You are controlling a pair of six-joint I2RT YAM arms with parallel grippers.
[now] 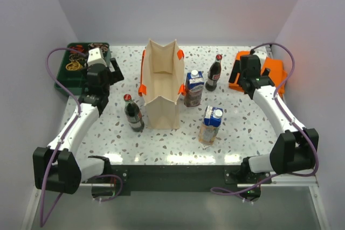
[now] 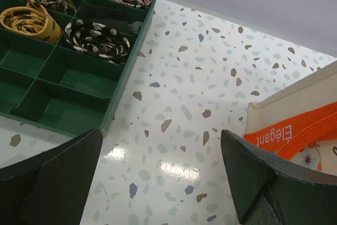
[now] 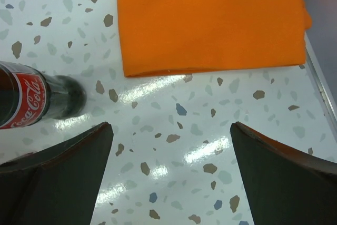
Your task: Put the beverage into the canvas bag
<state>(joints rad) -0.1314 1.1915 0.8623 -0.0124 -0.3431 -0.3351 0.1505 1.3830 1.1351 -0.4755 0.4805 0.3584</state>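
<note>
The canvas bag stands upright and open in the middle of the table, beige with orange handles; its corner shows in the left wrist view. Two cola bottles stand upright: one left of the bag, one right of it, also in the right wrist view. Two drink cartons stand right of the bag, one beside it, one nearer. My left gripper is open and empty between tray and bag. My right gripper is open and empty, right of the far bottle.
A green divided tray with rolled fabric items sits at the far left. A flat folded orange cloth lies at the far right by the table edge. The speckled table has walls on three sides.
</note>
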